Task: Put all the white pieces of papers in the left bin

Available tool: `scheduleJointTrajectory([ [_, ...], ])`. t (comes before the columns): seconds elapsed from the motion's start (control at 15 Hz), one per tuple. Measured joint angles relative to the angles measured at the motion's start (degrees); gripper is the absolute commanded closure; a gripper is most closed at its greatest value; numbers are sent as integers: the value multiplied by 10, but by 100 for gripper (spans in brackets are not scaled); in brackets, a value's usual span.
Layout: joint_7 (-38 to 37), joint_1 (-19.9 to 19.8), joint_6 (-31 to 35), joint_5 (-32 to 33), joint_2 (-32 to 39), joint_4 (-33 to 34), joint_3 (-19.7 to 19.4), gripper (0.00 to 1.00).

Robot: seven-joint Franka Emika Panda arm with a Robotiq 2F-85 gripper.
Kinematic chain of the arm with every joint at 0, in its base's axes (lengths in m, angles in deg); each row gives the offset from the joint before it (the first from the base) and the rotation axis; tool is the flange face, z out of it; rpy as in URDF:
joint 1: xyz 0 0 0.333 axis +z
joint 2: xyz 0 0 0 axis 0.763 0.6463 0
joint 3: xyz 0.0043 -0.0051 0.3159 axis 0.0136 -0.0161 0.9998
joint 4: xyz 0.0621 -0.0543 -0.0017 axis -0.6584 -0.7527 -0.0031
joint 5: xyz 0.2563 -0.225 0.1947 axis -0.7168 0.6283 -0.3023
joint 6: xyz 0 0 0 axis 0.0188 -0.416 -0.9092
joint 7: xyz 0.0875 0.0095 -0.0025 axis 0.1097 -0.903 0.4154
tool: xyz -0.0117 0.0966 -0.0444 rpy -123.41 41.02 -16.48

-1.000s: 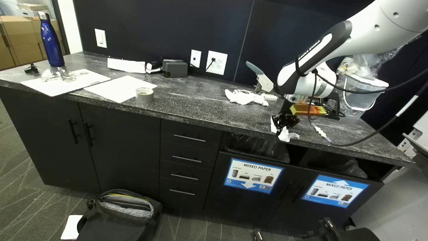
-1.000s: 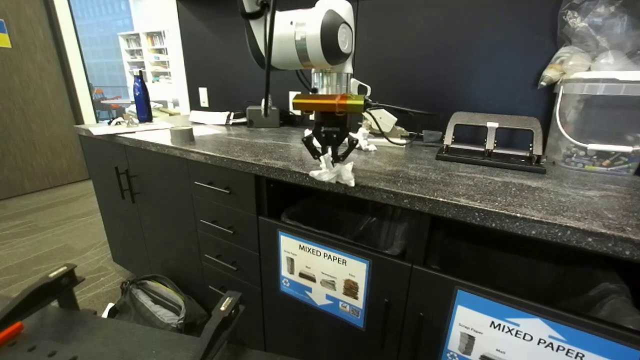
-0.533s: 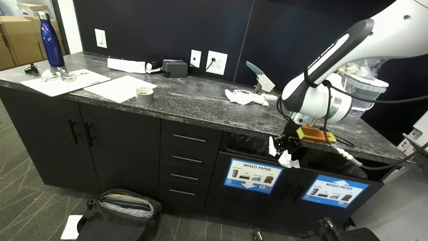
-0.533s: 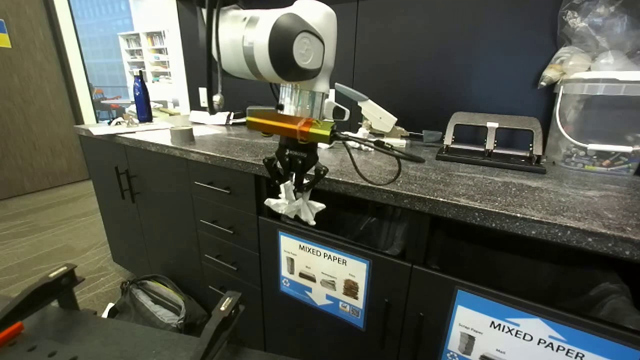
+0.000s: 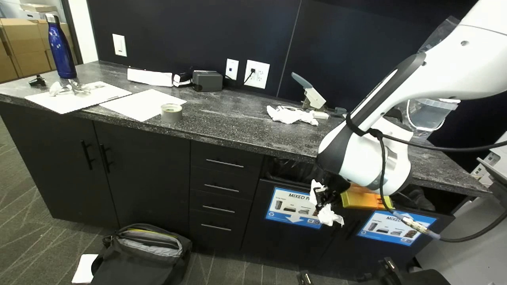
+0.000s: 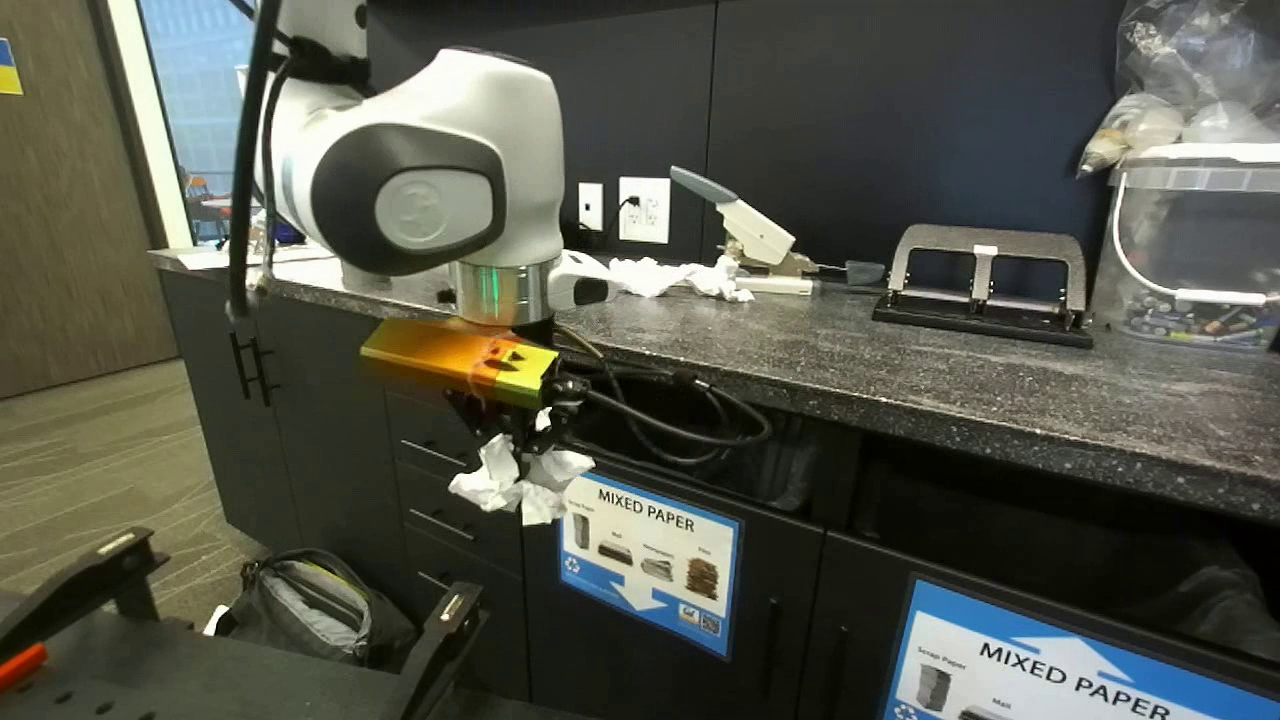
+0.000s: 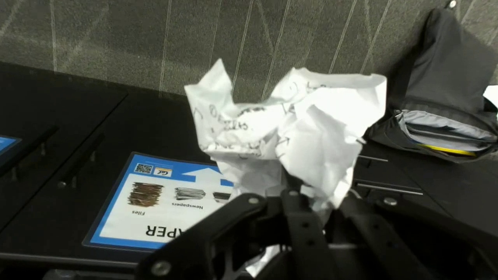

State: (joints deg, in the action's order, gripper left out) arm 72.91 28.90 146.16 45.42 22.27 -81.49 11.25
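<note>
From my station I had the black two-fingered gripper (image 7: pixel 321 196) clamped on a crumpled white paper with dark handwriting (image 7: pixel 295 126), its fingers pinched narrow and the paper flaring out beyond their tips; an orange-and-yellow box (image 6: pixel 455 360) sat on the wrist of the white-and-black arm (image 6: pixel 440 170) above; in both exterior views the held paper hung in mid-air, lower than the front edge of the dark speckled stone counter (image 6: pixel 1000 380), and covered part of the blue-framed white sign (image 6: pixel 645 560) on the left bin (image 6: pixel 785 560), a dark cabinet front beneath a slot with a clear plastic liner (image 6: pixel 793 468); how near the paper was to that front I could not tell; in the wrist view the sign appeared upside down, partly hidden by paper and fingers; a white bit (image 7: pixel 265 259) also showed low among the fingers, and I could not tell whether it belonged to the same paper; a matching dark bin front (image 6: pixel 865 575) with a similar blue-framed sign (image 6: pixel 1080 665) stood just beside the left bin; on the counter, a second crumpled white paper (image 5: pixel 291 115) lay just beside a white device with a raised grey lever (image 5: pixel 315 97); well apart from it, toward the counter's far end, a small crumpled white scrap (image 5: pixel 56 89) rested on a flat white sheet (image 5: pixel 81 103), with another flat white sheet (image 5: pixel 138 106) beside that and a squat grey tape roll (image 5: pixel 171 114) by its corner.
</note>
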Motion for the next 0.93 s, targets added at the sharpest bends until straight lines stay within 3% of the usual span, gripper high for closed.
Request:
scheduleJointTrajectory([
  [0.2,0,-63,134,22,67,3,72,90],
  [0.47,-1,-92,289,103,185,28,71,90],
  [0.67,0,-92,355,151,279,80,45,90],
  [0.93,-138,-5,386,303,342,186,-81,90],
])
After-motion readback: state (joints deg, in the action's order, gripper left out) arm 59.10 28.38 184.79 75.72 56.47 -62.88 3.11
